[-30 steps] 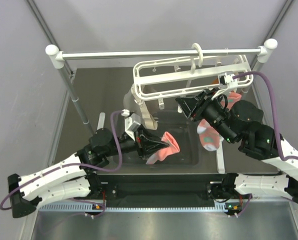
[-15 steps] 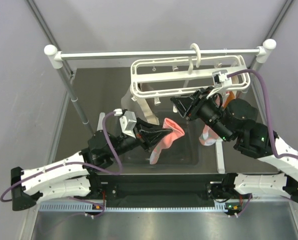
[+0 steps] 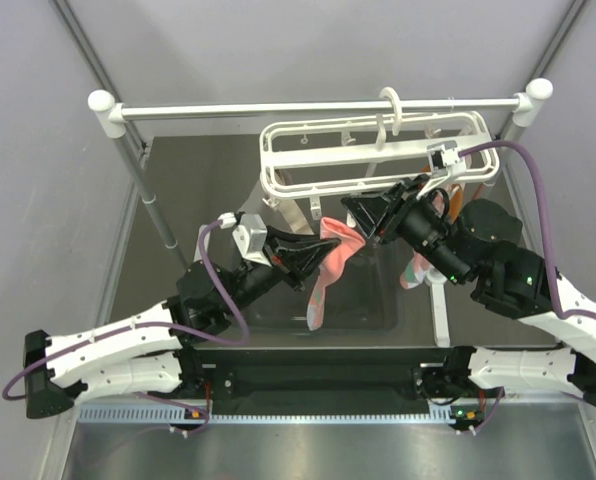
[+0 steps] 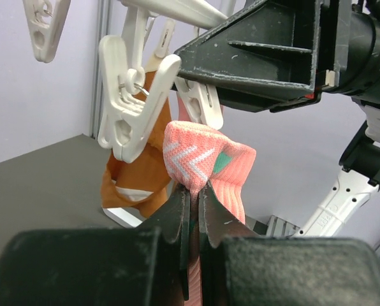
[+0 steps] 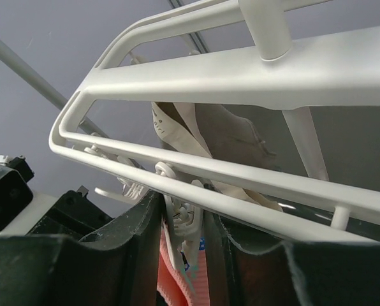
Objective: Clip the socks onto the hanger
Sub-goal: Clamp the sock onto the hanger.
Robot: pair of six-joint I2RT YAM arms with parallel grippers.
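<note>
Grey walls enclosed a dark bench, above which the hanger hung by its hook from a rail. The left end effector was pressed together on one sock, held up just below the hanger's near side. The right end effector, just beside that sock, pinched a dangling clip. The other sock hung beneath the right arm

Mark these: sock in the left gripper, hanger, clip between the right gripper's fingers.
sock (image 4: 199,156), left wrist view, on the folded pink top.
hanger (image 5: 241,73), right wrist view, on the broad upper rail.
clip (image 5: 182,220), right wrist view, on its white body.
</note>
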